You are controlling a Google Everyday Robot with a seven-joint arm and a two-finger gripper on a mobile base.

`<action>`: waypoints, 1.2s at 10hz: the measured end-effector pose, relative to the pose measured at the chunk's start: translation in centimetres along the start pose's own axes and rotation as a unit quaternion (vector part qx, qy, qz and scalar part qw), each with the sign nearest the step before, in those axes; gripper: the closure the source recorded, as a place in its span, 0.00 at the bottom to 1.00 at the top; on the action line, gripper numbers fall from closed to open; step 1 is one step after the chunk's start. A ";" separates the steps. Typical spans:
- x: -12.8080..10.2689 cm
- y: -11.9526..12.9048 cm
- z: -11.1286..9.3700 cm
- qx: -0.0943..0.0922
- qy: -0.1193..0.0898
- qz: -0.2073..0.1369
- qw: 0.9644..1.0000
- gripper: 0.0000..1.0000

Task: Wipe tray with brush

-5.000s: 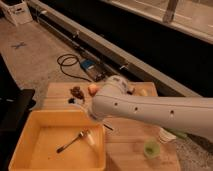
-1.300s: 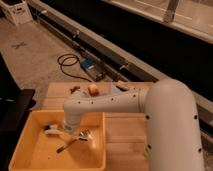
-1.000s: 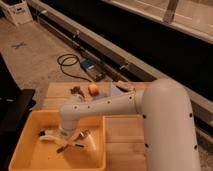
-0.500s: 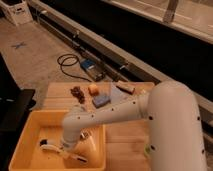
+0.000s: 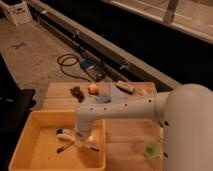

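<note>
The yellow-orange tray (image 5: 30,120) sits at the front left of the wooden table. My gripper (image 5: 75,136) is down inside the tray near its middle, at the end of the white arm reaching in from the right. It is shut on the brush (image 5: 61,133), whose white end with a dark tip sticks out to the left, low over the tray floor. A metal fork (image 5: 67,147) lies on the tray floor just in front of the gripper. The rest of the brush is hidden by the wrist.
Along the back of the wooden table (image 5: 125,137) lie a dark brown lump (image 5: 76,92), an orange-tan piece (image 5: 93,89), a blue item (image 5: 103,99) and a tan block (image 5: 125,87). A green cup (image 5: 151,148) stands front right. A black chair (image 5: 15,102) stands to the left.
The gripper with the brush has swept across the tray floor, first towards the front, now back up and a little right. The fork has not moved.
</note>
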 end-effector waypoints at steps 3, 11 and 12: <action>-3.0 -0.4 0.3 0.004 -0.006 -0.018 1.000 1.00; -3.2 6.5 2.9 -0.026 0.012 -0.051 0.998 1.00; -1.9 6.2 2.4 -0.022 0.018 -0.041 0.999 1.00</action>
